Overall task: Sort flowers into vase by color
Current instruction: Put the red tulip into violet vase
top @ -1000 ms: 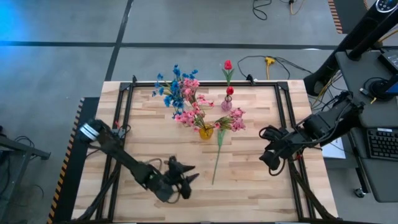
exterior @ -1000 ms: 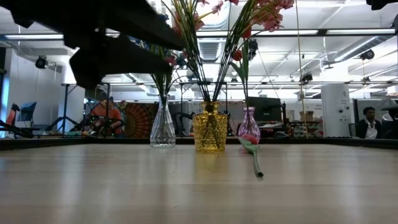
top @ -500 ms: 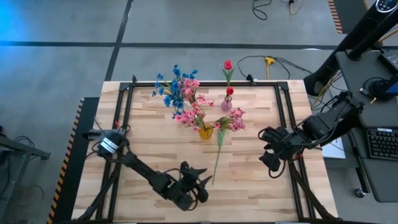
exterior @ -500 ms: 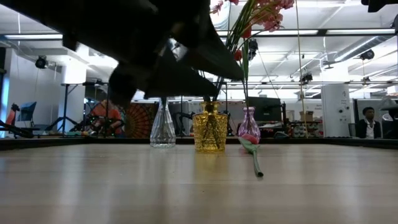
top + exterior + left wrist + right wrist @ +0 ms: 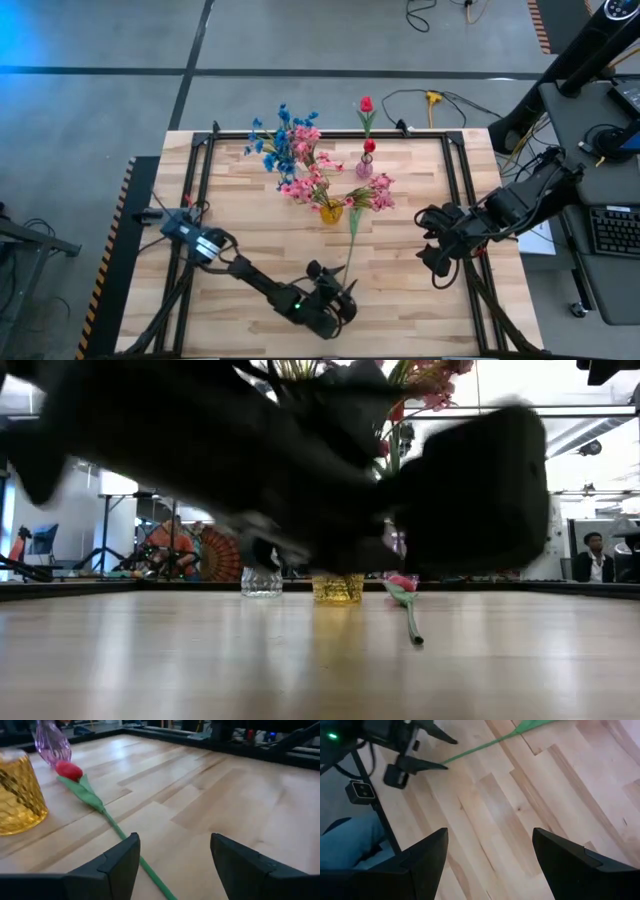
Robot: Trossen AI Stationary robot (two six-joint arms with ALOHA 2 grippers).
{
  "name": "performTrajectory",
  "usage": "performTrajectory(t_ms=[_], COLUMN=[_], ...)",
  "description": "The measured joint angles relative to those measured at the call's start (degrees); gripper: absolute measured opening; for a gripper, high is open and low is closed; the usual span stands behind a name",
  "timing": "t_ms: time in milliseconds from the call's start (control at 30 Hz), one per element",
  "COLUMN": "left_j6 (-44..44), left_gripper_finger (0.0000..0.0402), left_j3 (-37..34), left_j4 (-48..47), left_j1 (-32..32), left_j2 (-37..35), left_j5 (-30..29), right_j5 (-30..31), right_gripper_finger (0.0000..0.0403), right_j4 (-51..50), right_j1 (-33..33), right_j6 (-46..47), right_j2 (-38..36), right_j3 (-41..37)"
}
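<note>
Wooden table (image 5: 420,190), lower centre: the left gripper (image 5: 338,291), fingers spread and empty, needed to straddle the loose tulip (image 5: 69,770) stem squarely before closing.

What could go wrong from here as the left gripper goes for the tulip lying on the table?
The left gripper, open, sits at the thin stem end of the loose red tulip, so the fingers may close beside the stem or skid it sideways. The bud lies near the yellow vase and purple vase; dragging or swinging the flower might knock them.

Seated person (image 5: 594,556); keyboard (image 5: 612,230).
</note>
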Motion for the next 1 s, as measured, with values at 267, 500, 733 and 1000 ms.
performTrajectory(t_ms=[267,500,733,1000], left_j6=[-8.1,-9.7,-12.7,-16.9], left_gripper_finger=[0.0203,0.0183,0.0145,0.0012], left_j3=[2.4,2.3,2.3,2.4], left_j4=[-5.7,-7.1,-8.2,-12.2], left_j1=[3.9,5.5,5.8,5.9], left_j2=[2.6,3.4,4.2,4.2], left_j5=[0.5,4.4,3.7,4.0], right_j5=[0.4,1.1,1.4,1.4], right_gripper_finger=[0.0281,0.0281,0.0281,0.0281], right_j4=[0.1,0.1,0.2,0.3], right_j1=[0.0,0.0,0.0,0.0], right_j6=[-0.5,-1.9,-2.3,-2.6], right_j2=[0.0,0.0,0.0,0.0], right_j3=[-0.7,-0.9,-0.9,-0.9])
